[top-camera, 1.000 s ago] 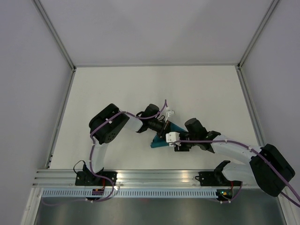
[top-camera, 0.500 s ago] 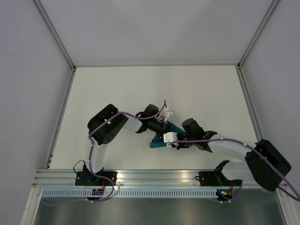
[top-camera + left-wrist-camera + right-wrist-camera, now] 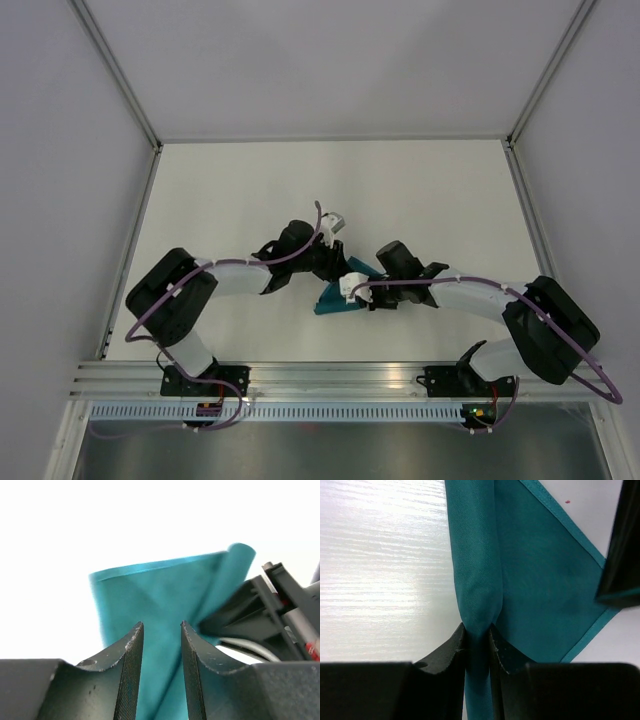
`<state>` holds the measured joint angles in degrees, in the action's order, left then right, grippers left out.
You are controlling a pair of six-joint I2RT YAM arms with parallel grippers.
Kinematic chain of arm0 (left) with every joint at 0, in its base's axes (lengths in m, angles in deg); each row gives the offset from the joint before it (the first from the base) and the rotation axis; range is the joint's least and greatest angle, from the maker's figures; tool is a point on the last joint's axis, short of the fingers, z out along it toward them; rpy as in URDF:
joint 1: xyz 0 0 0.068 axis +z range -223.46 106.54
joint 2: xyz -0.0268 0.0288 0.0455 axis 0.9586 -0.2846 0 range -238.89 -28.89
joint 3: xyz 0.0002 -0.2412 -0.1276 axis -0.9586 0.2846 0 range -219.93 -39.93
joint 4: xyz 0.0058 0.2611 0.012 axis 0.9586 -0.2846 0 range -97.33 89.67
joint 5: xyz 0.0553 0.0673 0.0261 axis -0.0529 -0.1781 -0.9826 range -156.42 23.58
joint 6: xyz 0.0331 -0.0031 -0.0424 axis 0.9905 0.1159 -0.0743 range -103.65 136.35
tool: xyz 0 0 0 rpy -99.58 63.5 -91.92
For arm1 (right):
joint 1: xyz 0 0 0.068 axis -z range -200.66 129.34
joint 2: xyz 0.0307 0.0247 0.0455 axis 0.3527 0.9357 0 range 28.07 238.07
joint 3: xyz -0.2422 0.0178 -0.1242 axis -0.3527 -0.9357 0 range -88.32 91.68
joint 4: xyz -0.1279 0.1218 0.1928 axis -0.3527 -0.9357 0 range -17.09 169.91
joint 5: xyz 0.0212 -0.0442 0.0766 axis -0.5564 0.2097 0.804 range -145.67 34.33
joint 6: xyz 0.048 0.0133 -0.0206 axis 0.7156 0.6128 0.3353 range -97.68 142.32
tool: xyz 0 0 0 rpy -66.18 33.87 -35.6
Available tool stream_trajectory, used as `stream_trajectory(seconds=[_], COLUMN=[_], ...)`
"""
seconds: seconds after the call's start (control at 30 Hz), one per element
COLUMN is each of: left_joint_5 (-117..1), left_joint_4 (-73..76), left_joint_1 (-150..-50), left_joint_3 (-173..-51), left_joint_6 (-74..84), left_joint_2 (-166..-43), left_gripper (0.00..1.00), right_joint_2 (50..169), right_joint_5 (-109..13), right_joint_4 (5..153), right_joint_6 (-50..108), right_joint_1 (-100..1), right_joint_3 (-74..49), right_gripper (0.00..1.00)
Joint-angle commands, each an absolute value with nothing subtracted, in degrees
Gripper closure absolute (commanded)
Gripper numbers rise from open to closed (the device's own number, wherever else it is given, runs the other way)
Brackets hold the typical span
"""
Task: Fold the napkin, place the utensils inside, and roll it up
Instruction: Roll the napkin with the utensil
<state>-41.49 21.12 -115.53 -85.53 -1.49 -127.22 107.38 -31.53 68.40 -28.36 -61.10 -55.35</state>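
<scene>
The teal napkin (image 3: 331,301) lies partly rolled on the white table between both grippers. In the right wrist view its rolled tube (image 3: 472,555) runs up from my right gripper (image 3: 477,630), which is shut on the roll; a flat triangular part (image 3: 545,570) spreads to the right. My left gripper (image 3: 159,627) stands slightly open, its jaws a narrow gap apart over the napkin (image 3: 160,585), with teal cloth showing between them. In the top view the left gripper (image 3: 337,272) and right gripper (image 3: 352,292) nearly touch. No utensils show.
The right gripper's dark body (image 3: 260,610) sits close at the right in the left wrist view, and a left finger (image 3: 622,545) stands at the right edge of the right wrist view. Grey walls enclose the white table (image 3: 250,190); an aluminium rail (image 3: 330,378) runs along the near edge.
The left arm's elbow has swung out and down to the left, stretching the arm flatter. Both grippers and the napkin have shifted slightly left. The right gripper has closed on the roll.
</scene>
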Motion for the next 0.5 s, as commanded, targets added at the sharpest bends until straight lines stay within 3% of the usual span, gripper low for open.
stream_trajectory(seconds=[0.0,0.23,0.47], left_joint_5=[-61.4,-76.5,-88.4], left_joint_4=[27.9,39.8,45.7], left_joint_1=[-115.6,-119.2,-130.9], left_joint_3=[-78.2,-67.4,-63.6], left_joint_6=[2.4,7.4,17.1], left_joint_2=[-119.3,-108.3,-105.2], left_gripper=[0.59,0.58,0.58], right_joint_2=[112.6,120.0,127.6], right_joint_5=[-27.9,-22.7,-18.8], right_joint_4=[57.4,49.6,42.0], right_joint_6=[-27.7,-30.2,-32.4], right_joint_1=[-60.2,-56.0,-52.7], right_joint_3=[-54.0,-46.7,-39.5], right_gripper=[0.86,0.85,0.86])
